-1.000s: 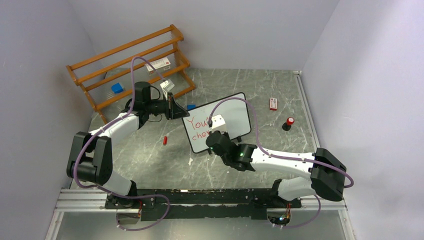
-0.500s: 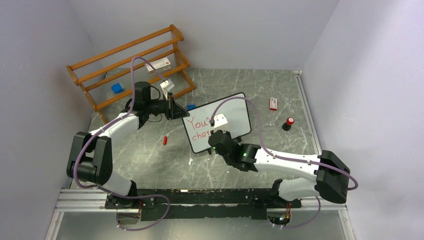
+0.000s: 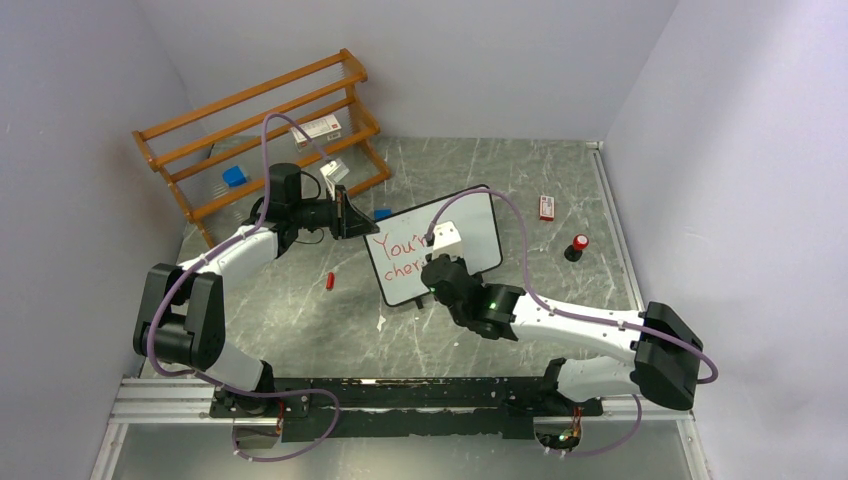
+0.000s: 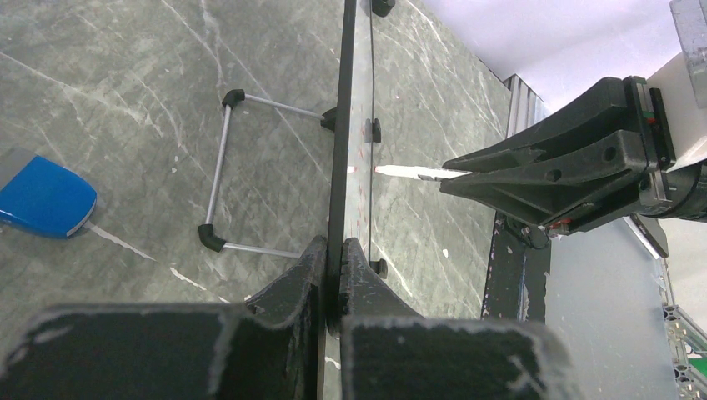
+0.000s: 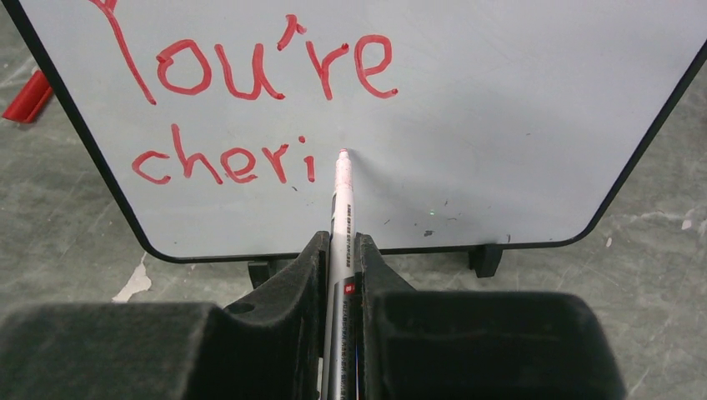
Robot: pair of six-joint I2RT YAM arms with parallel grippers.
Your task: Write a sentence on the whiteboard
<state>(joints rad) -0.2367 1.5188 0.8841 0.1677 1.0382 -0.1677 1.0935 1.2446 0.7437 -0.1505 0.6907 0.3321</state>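
The whiteboard [image 3: 470, 230] stands propped on the table, black-framed. Red lettering [image 5: 275, 71] on it reads "You're" with "cheri" [image 5: 225, 162] below. My left gripper [image 4: 340, 250] is shut on the board's upper left corner, seen edge-on. My right gripper [image 5: 340, 246] is shut on a white marker [image 5: 340, 208]; its tip is held just off the board, right of the "i". In the top view the right gripper [image 3: 437, 268] sits in front of the board's lower middle, and the left gripper [image 3: 352, 215] is at its upper left corner.
A wooden rack [image 3: 260, 125] stands at the back left. A red marker cap [image 3: 329, 281] lies left of the board. A blue object [image 4: 46, 204] lies behind it. A red-and-white box [image 3: 546, 207] and a red-topped black knob [image 3: 577, 246] lie right.
My right gripper has shifted a little to the right along the board with the marker. The left arm and the board have not moved.
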